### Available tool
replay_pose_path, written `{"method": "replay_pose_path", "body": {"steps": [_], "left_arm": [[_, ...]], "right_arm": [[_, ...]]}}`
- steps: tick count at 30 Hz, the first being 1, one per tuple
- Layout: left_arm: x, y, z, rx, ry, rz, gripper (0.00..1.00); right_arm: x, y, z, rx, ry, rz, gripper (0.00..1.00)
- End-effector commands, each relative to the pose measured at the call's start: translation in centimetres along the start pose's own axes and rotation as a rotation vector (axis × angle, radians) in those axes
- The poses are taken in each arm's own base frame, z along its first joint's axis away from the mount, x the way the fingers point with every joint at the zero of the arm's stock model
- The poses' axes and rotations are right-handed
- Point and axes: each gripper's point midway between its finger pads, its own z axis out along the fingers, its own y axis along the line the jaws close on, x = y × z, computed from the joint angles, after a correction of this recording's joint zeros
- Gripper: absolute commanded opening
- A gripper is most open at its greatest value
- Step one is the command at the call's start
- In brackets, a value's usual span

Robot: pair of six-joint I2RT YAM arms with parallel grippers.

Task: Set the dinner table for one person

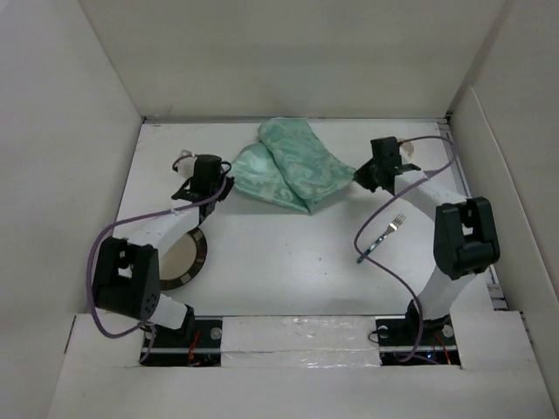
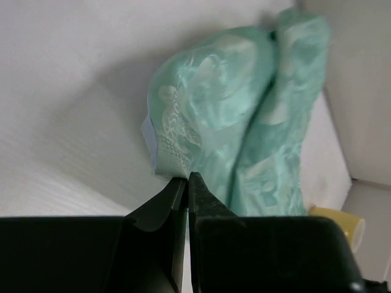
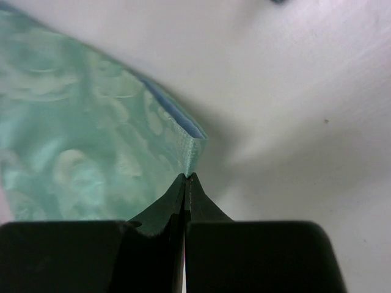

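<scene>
pinching opposite corners of the green placemat point(image 1: 293, 166), the left claw point(image 2: 187, 178) and right claw point(image 3: 186, 178) both show jaws pressed together with only a cloth edge between them. the placemat lies bunched in two folds at upper centre of the overhead view. the twin grip is judged a means to spread it flat. the white bench point(image 1: 279, 262) fills the frame centre, with a plate point(image 1: 179, 257) lower left and a fork point(image 1: 384, 234) centre right, both apart from the cloth.

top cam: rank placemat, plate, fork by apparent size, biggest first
1. placemat: folded and bunched, but clearly the largest.
2. plate: partly hidden under the left arm, yet covers more area than the fork.
3. fork: about as long as the plate is wide, but thin, so smallest.
</scene>
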Motion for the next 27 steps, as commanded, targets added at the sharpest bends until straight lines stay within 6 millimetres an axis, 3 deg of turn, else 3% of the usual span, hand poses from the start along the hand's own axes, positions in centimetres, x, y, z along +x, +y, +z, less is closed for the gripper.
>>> {"method": "replay_pose_path", "body": {"steps": [1,2,3,4,5,6,9,10,12,13,15,17,19,22,23,24,26,27], "left_arm": [[-6.7,-7.2,-5.6,0.183,-0.191,0.124,0.0],[-7.8,-8.5,-6.8,0.21,-0.225,0.148,0.0],[-9.7,-11.0,-9.5,0.269,-0.275,0.179,0.0],[-11.0,-12.1,-10.7,0.298,-0.306,0.185,0.0],[-12.5,-14.2,-13.5,0.353,-0.344,0.216,0.0],[-13.1,-15.1,-14.3,0.372,-0.361,0.228,0.0],[-15.6,-18.7,-20.0,0.483,-0.425,0.243,0.0],[-16.3,-19.3,-21.7,0.512,-0.447,0.257,0.0],[-17.3,-20.6,-24.6,0.564,-0.473,0.262,0.0],[-17.7,-20.8,-25.8,0.58,-0.489,0.27,0.0],[-18.2,-21.1,-27.8,0.613,-0.509,0.267,0.0],[-18.5,-21.1,-28.5,0.619,-0.517,0.272,0.0],[-18.5,-21.0,-28.1,0.607,-0.516,0.286,0.0],[-17.8,-20.2,-25.2,0.546,-0.476,0.313,0.0],[-17.1,-19.8,-23.4,0.519,-0.452,0.328,0.0],[-16.8,-19.6,-22.2,0.497,-0.438,0.338,0.0],[-16.8,-19.2,-19.6,0.455,-0.414,0.355,0.0],[-17.0,-19.4,-19.0,0.447,-0.42,0.367,0.0]], "right_arm": [[-7.3,5.6,-8.1,-0.175,-0.261,-0.09,0.0],[-8.1,5.9,-9.8,-0.179,-0.288,-0.115,0.0],[-10.4,7.5,-13.9,-0.23,-0.381,-0.152,0.0],[-11.5,8.0,-16.0,-0.244,-0.425,-0.166,0.0],[-13.0,8.9,-20.2,-0.29,-0.499,-0.189,0.0],[-13.7,9.3,-22.4,-0.316,-0.532,-0.203,0.0],[-14.9,9.8,-28.4,-0.379,-0.613,-0.233,0.0],[-15.8,10.4,-32.2,-0.432,-0.664,-0.223,0.0],[-16.2,10.2,-35.0,-0.44,-0.692,-0.243,0.0],[-16.8,10.6,-37.5,-0.472,-0.724,-0.235,0.0],[-16.7,10.6,-39.1,-0.489,-0.724,-0.247,0.0],[-16.8,11.3,-40.8,-0.531,-0.732,-0.247,0.0],[-17.0,11.8,-40.6,-0.543,-0.716,-0.262,0.0],[-17.2,12.9,-37.9,-0.529,-0.661,-0.294,0.0],[-17.3,13.3,-37.1,-0.528,-0.654,-0.299,0.0],[-17.0,13.8,-34.9,-0.513,-0.614,-0.313,0.0],[-17.3,14.6,-33.1,-0.516,-0.596,-0.32,0.0],[-17.3,15.4,-30.8,-0.506,-0.565,-0.331,0.0]]}}
